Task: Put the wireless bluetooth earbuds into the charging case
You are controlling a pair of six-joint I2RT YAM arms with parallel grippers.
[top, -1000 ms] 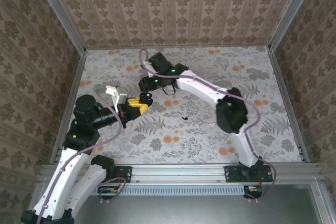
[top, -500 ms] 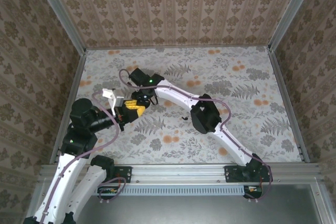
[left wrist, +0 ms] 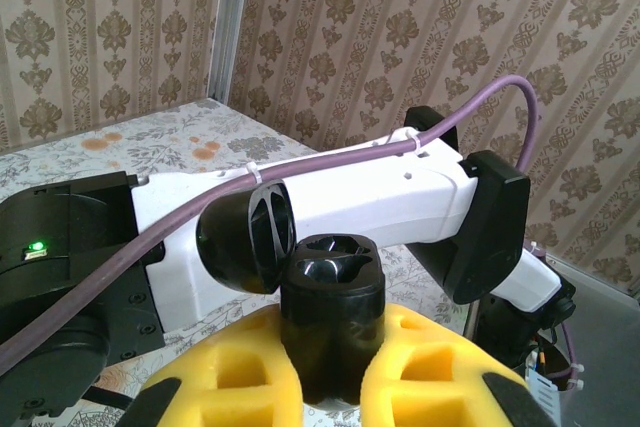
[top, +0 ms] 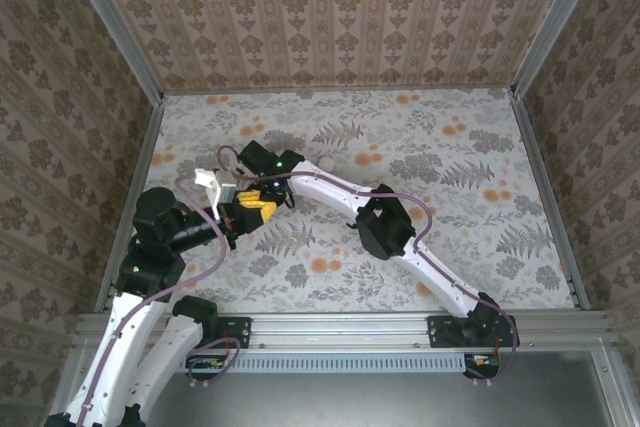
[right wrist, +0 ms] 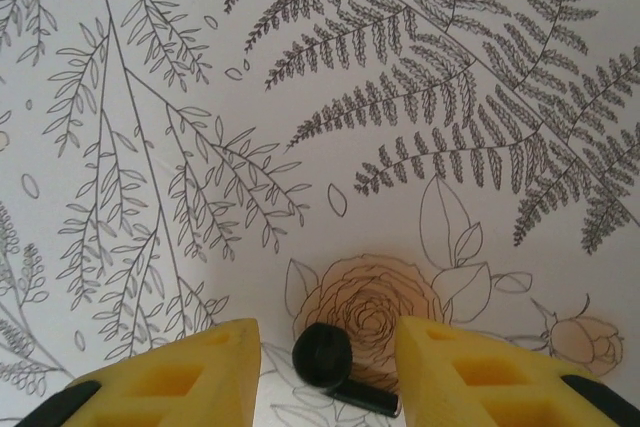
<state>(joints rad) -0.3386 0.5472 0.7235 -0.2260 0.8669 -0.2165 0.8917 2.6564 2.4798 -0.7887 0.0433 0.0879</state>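
One black earbud [right wrist: 323,355] is seen between the yellow pads of the right gripper [right wrist: 325,333]. A gap is left on each side, so the jaws stand partly open and nothing is pinched yet (whether it rests on the table [right wrist: 150,47] cannot be told). Within the last second the right arm has been lowered toward the table; a pick-up seems to be prepared. The charging case [left wrist: 330,292] is clamped upright in the left gripper with its lid [left wrist: 245,242] open, and both wells seem empty.
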